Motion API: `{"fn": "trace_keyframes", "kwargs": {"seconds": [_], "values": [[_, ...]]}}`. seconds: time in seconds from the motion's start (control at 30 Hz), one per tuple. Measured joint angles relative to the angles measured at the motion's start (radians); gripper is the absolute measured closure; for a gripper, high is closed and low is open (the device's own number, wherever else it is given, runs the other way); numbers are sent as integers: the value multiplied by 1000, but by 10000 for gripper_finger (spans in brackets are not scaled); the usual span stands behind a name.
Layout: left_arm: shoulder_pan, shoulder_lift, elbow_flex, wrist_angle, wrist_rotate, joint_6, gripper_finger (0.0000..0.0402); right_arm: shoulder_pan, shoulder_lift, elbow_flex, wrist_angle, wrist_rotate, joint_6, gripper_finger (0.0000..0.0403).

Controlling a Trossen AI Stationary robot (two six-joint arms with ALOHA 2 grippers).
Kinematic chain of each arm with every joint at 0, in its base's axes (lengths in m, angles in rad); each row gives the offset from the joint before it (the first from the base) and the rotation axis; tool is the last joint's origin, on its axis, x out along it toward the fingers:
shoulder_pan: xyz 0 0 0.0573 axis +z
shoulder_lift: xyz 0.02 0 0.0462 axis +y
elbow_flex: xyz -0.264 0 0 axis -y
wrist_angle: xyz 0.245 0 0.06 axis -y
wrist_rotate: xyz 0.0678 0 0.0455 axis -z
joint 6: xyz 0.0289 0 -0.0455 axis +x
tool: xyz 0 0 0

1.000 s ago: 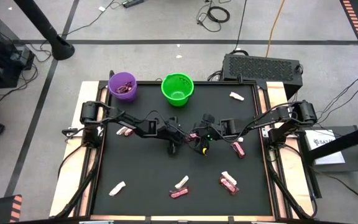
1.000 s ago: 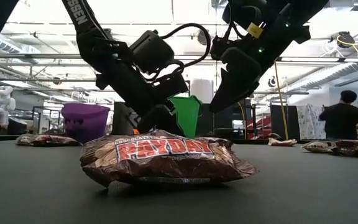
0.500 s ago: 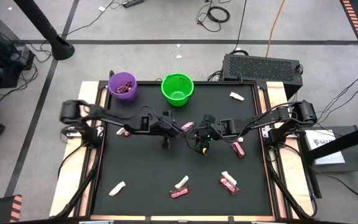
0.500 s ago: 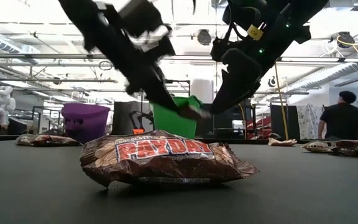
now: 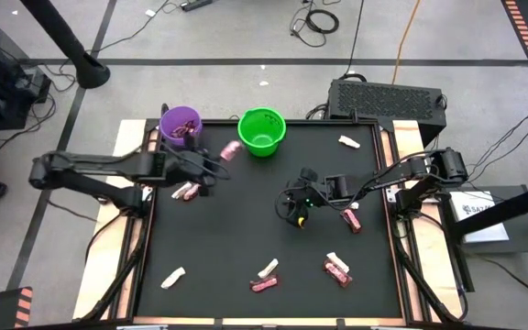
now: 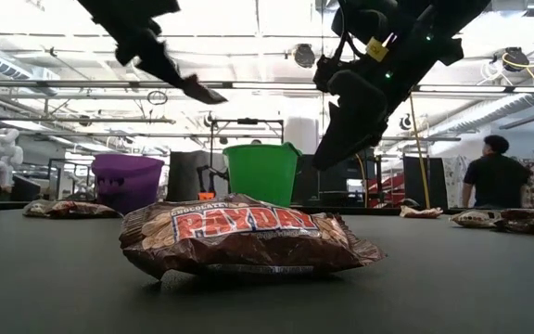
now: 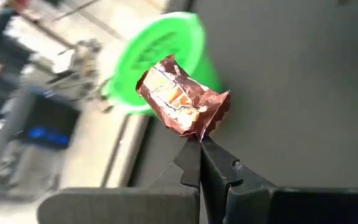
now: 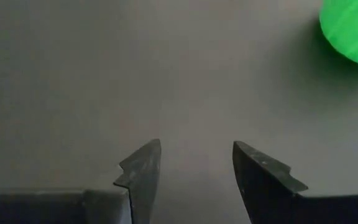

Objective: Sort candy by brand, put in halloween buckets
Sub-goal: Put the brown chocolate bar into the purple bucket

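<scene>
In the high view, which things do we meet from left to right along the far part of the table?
Purple bucket → pink-red candy held by the left gripper → green bucket → white-cream candy.

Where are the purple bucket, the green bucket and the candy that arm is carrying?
purple bucket [image 5: 181,120]: high view, rim.
green bucket [image 6: 262,174]: low view, front wall.
carried candy [image 7: 180,101]: left wrist view, wrapper middle.

The table [image 5: 246,247] has a black top with pale wood edges. One bucket [image 5: 181,124] is purple, the other [image 5: 262,131] bright green. The candy bar [image 7: 182,104] in the dark left hand [image 7: 199,146] wears a shiny brown wrapper with orange-red and white print. Loose bars are pink-red [image 5: 337,271] or cream-white [image 5: 173,276].
</scene>
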Motion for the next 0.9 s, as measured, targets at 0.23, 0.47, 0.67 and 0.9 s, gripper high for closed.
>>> {"fn": "trace_keyframes", "kwargs": {"seconds": [0.23, 0.47, 0.67, 0.9], "values": [[151, -105, 0, -110, -31, 3, 401, -1, 0, 0, 141, 8, -25, 211], [429, -87, 0, -151, -31, 29, 401, -1, 20, 1, 262, 7, -68, 211], [628, -34, 0, -152, 80, 29, 401, -2, 87, 1, 291, 2, -87, 211], [741, 55, 0, -153, 179, 34, 401, -10, 148, 1, 290, 0, -84, 211]]}}
